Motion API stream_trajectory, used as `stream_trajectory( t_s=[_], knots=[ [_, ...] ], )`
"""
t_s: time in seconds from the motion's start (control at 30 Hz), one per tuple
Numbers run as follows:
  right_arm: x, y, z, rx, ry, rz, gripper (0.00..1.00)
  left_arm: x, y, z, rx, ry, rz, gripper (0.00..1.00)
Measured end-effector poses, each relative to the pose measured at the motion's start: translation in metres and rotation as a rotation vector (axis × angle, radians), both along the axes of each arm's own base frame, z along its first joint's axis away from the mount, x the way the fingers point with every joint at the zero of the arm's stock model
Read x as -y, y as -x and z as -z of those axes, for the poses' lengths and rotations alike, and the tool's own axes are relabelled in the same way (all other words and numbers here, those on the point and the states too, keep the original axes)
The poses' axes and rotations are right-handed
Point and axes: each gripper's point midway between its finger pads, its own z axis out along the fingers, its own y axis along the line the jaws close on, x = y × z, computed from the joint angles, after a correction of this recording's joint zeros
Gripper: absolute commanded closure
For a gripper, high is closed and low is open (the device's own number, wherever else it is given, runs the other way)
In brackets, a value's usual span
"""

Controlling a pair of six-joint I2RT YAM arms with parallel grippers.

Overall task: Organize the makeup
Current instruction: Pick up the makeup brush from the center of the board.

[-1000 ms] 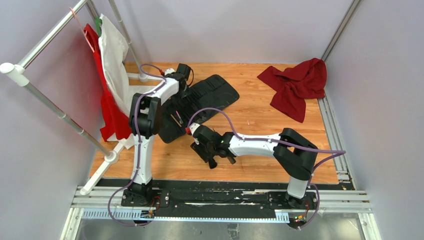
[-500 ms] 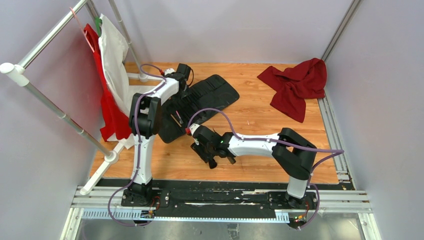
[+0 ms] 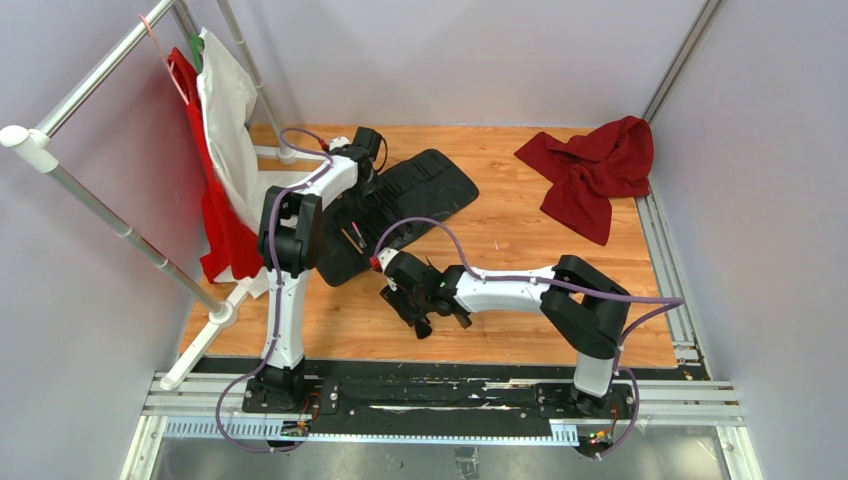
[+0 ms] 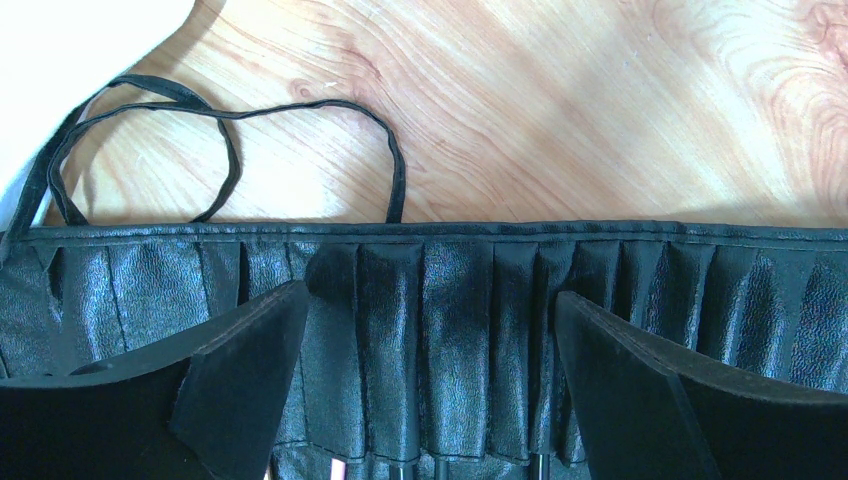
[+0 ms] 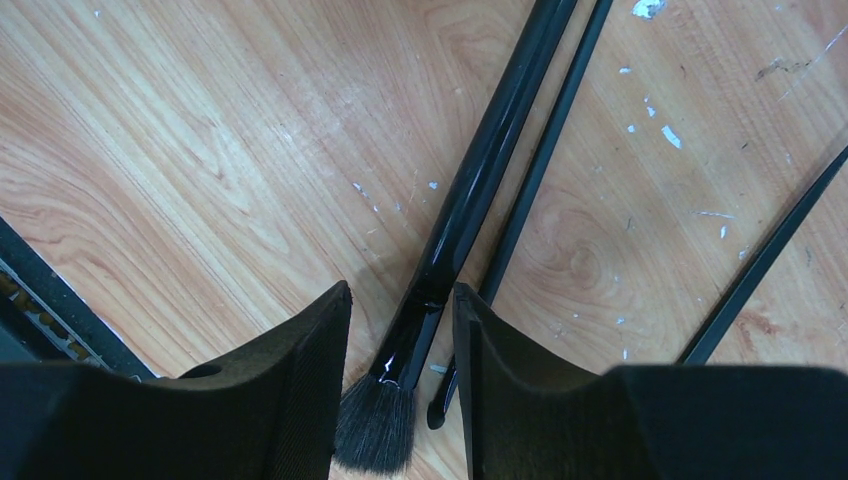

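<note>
The thick black-handled makeup brush (image 5: 475, 190), long axis pointing away along the wooden worktop (image 5: 200, 150), is being straddled at its bristle end by the right gripper's (image 5: 401, 290) parted jaws.

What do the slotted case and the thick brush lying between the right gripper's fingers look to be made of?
Slotted case: looks like black faux leather or coated fabric, going by its pebbled grain, soft sheen and pleated pockets. Thick brush: the handle seems to be glossy black lacquered plastic or wood, judging by its sharp reflections. Its tuft is soft dark hair; whether natural or synthetic I cannot tell.
</note>
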Motion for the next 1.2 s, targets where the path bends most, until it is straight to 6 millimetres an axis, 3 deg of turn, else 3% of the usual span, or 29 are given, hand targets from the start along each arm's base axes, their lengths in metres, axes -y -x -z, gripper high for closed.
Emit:
stream_trajectory(
  t_s=[0.4, 0.53, 0.83, 1.07, 1.2],
  knots=[
    [0.000, 0.001, 0.007, -0.010, 0.008, 0.001, 0.63, 0.000, 0.000, 0.000, 0.001, 0.000, 0.000, 0.02],
    [0.000, 0.000, 0.007, -0.005, 0.008, 0.006, 0.70, 0.000, 0.000, 0.000, 0.000, 0.000, 0.000, 0.02],
    [-0.003, 0.000, 0.007, 0.021, 0.011, 0.024, 0.97, 0.000, 0.000, 0.000, 0.000, 0.000, 0.001, 0.02],
    [0.000, 0.000, 0.005, 0.037, 0.038, 0.028, 0.99, 0.000, 0.000, 0.000, 0.000, -0.001, 0.002, 0.02],
    [0.012, -0.004, -0.004, 0.069, 0.088, 0.028, 0.99, 0.000, 0.000, 0.000, 0.000, -0.001, 0.002, 0.02]
  ],
)
